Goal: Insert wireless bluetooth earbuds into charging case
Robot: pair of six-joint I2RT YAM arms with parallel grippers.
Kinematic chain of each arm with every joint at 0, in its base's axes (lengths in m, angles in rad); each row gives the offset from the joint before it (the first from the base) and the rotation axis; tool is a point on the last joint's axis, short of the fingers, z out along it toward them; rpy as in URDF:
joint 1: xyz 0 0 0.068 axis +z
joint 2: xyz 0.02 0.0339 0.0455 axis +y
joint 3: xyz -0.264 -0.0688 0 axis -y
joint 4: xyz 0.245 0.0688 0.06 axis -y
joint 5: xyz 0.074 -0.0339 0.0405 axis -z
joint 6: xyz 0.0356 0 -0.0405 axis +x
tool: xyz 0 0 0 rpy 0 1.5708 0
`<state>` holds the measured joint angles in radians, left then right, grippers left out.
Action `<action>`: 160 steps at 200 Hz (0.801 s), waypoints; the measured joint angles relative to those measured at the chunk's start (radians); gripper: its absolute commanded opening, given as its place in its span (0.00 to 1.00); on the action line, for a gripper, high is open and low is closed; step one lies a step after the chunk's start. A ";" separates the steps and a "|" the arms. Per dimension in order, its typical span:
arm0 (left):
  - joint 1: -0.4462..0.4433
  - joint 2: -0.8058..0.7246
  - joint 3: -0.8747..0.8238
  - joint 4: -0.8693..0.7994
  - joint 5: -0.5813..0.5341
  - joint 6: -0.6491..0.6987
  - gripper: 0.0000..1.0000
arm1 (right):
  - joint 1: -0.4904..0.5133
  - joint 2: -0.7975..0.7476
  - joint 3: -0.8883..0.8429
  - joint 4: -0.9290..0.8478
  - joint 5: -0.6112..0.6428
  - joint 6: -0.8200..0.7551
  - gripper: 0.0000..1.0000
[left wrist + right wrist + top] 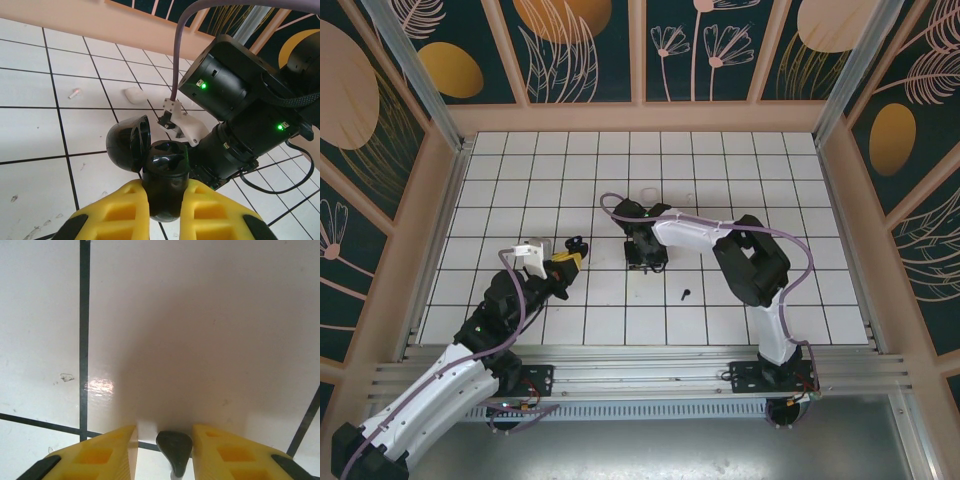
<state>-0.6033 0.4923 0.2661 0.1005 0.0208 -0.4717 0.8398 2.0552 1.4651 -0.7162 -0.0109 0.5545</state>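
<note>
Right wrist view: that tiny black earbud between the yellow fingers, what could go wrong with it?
The black earbud sits off-centre in the right gripper, with a gap on one side; closing might flick it away or grip it crooked.
The open charging case in the left gripper is small and glossy; a tilted earbud may miss it and drop onto the tiled floor.
</note>
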 measured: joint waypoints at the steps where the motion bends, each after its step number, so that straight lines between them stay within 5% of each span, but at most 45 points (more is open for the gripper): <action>1: 0.000 0.000 0.000 0.000 0.000 0.000 0.02 | 0.000 0.000 0.000 0.000 0.000 0.000 0.30; 49: 0.000 0.000 0.002 0.000 0.004 0.000 0.02 | 0.000 0.001 0.000 -0.010 0.021 -0.007 0.19; 160: 0.000 0.018 0.002 0.004 0.105 -0.006 0.03 | 0.000 -0.106 -0.072 0.034 0.042 -0.026 0.15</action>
<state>-0.6033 0.5098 0.2676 0.1047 0.1257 -0.4774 0.8394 1.9495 1.3926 -0.6819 0.0311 0.5285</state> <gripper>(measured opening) 0.111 0.159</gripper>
